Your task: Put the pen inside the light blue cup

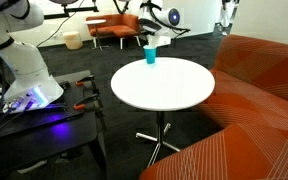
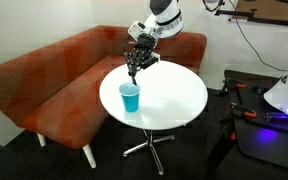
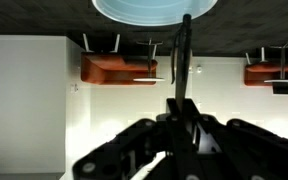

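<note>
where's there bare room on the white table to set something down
Almost all of the white table is bare: the whole stretch from the light blue cup to the rim on the black cart's side. It is crowded only at the cup's own edge, where the gripper hangs above, holding the pen.

Office lounge doubling as a robotics lab.

In an exterior view, an orange upholstered sofa (image 1: 259, 75) wraps a round white pedestal table (image 1: 172, 90) from one to five o'clock. Orange armchairs (image 1: 112, 30) stand on dark carpet (image 1: 84, 62) far off at eleven o'clock. At nine o'clock a white robot base (image 1: 29, 72) sits on a black equipment cart (image 1: 46, 122) lit by a purple glow.
</note>
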